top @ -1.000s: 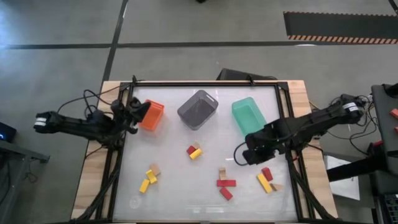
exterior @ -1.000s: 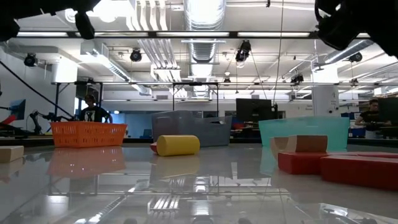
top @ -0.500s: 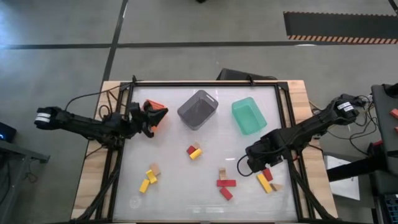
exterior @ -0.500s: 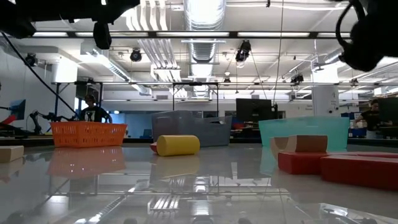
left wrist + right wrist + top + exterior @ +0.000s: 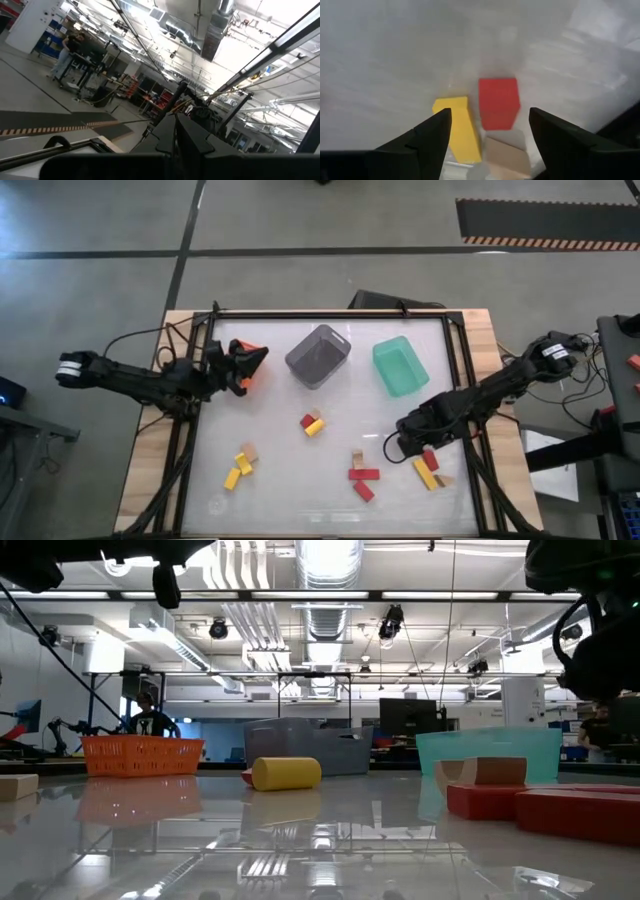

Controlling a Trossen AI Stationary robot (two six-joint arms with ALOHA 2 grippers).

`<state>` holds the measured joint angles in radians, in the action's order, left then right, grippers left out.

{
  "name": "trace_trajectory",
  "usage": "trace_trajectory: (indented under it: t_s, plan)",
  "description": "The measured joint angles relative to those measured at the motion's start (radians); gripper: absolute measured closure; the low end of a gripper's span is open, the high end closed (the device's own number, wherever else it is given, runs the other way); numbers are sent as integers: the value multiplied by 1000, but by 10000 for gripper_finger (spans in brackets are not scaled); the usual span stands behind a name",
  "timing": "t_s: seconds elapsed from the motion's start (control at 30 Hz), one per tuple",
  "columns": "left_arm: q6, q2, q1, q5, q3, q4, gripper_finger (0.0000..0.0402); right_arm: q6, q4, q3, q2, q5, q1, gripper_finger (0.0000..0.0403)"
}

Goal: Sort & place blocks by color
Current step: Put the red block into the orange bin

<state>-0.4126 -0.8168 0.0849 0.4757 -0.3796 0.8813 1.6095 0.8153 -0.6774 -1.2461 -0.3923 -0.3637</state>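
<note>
Red, yellow and tan blocks lie in small groups on the white table. One group at the near right holds a red block (image 5: 498, 102), a yellow bar (image 5: 457, 127) and a tan block (image 5: 507, 155). My right gripper (image 5: 403, 442) hangs open above this group (image 5: 430, 467), pointing down; in the right wrist view the red block shows between its fingers and the yellow bar beside one finger. My left gripper (image 5: 238, 370) is shut and hangs over the orange bin (image 5: 251, 358) at the far left, well above the table, with nothing between its fingers (image 5: 175, 142).
A grey bin (image 5: 318, 355) and a green bin (image 5: 399, 366) stand along the far side. More blocks lie mid-table (image 5: 313, 423), at the near left (image 5: 240, 464) and near the middle front (image 5: 362, 476). A dark frame (image 5: 330, 313) rims the table.
My right gripper has gone toward the near edge and down, from beside the green bin to above the near-right blocks. My left gripper has reached toward the table's right and now covers part of the orange bin. No bin or block has moved.
</note>
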Motion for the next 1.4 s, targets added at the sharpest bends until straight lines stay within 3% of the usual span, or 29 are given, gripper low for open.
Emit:
trace_trajectory:
  t_s: [0.53, 1.03, 1.4]
  plan:
    - [0, 6, 0, 13, 1, 39, 402, 24, -49, 25, -81, 10, -12, 184]
    - [0, 6, 0, 13, 5, 37, 402, 10, -61, 25, -110, 8, -11, 281]
    - [0, 6, 0, 13, 8, 37, 402, -16, -22, 25, -92, 14, -11, 282]
